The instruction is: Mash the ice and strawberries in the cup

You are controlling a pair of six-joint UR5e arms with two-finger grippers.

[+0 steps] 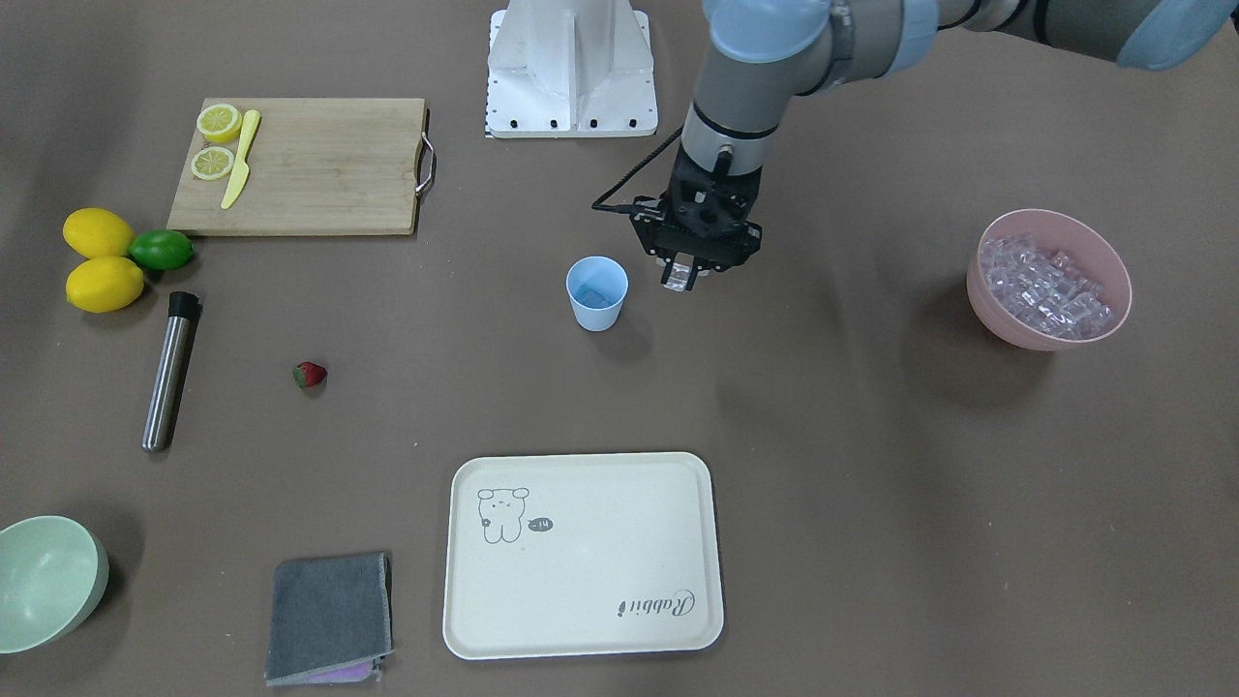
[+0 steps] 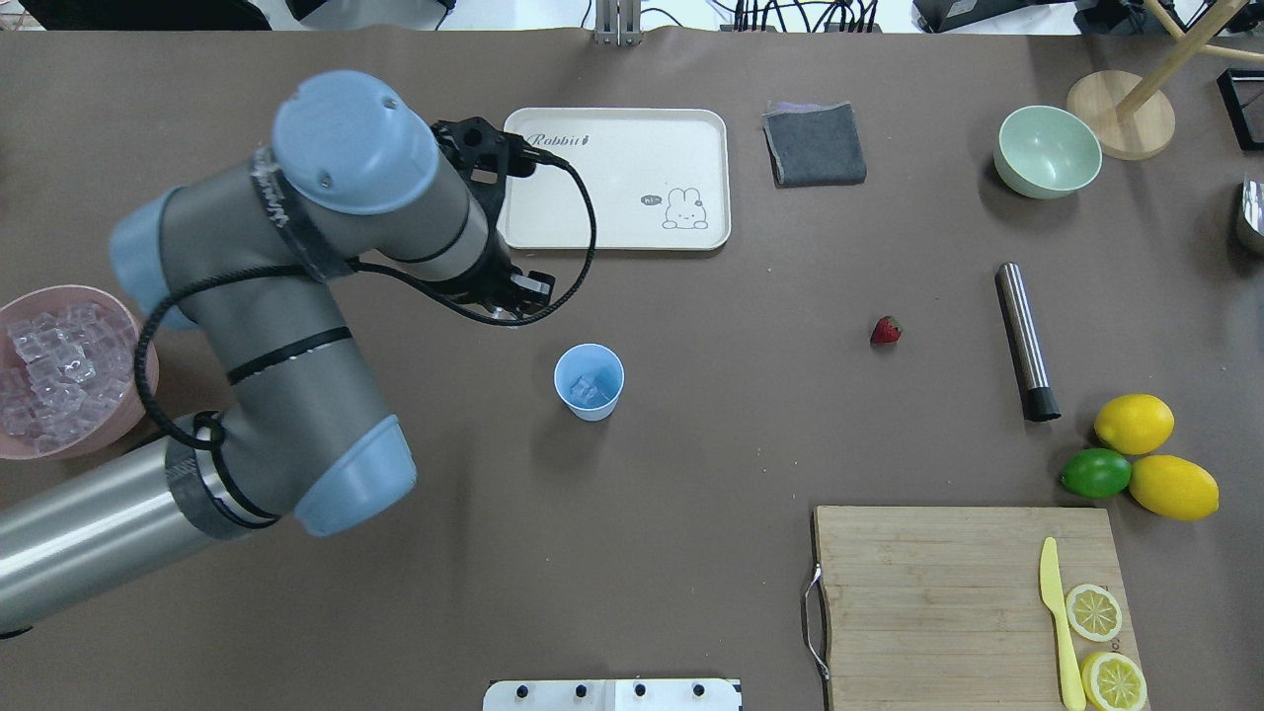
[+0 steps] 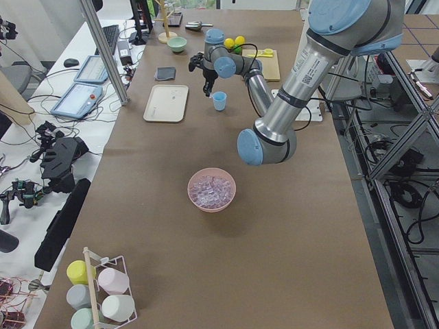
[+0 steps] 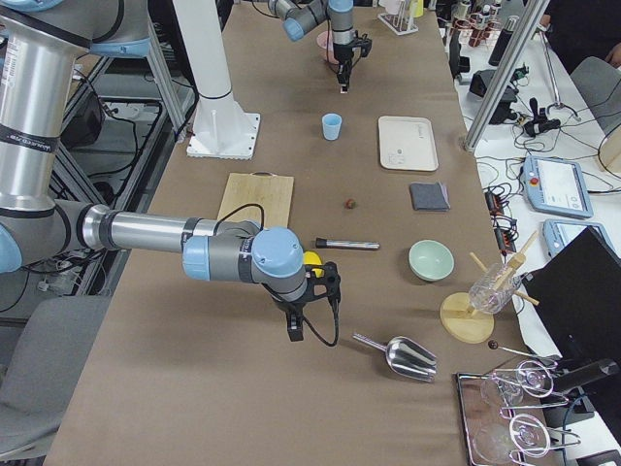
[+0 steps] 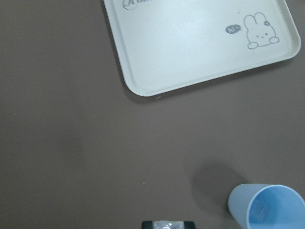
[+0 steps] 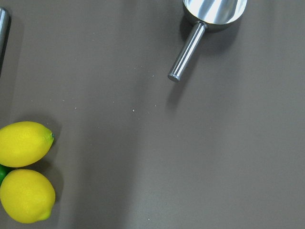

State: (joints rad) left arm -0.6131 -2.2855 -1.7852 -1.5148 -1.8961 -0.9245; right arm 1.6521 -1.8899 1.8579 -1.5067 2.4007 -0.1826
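Clock directions are taken in the overhead view, from the small light-blue tapered plastic cup [image 2: 590, 381]. The cup stands upright at mid-table, and one cube is seen inside it [image 2: 591, 389].

The left arm is brought in from the lower left, elbow bent, with the wrist turned straight down. The left gripper [image 1: 680, 277] is held above the tabletop at 10 o'clock, just beside the cup and not over its mouth. Its fingers are pinched on a clear glassy ice cube [image 5: 167, 224], which shows at the bottom edge of the left wrist view.

The pink round bowl [image 2: 138, 341] heaped with clear ice [image 2: 54, 370] is placed at 9 o'clock, well apart. The small red strawberry with a green top [image 2: 886, 330] lies on the bare table at 3 o'clock, well apart. The cream rectangular tray [image 2: 617, 232] lies at 12 o'clock.

The right arm is stretched low over the table in the exterior right view, wrist bent down, with the right gripper [image 4: 294, 333] pointed at the tabletop. Whether it is spread or closed cannot be told. Two yellow lemons [image 6: 24, 143] and a steel scoop [image 6: 209, 19] are caught in its wrist view.
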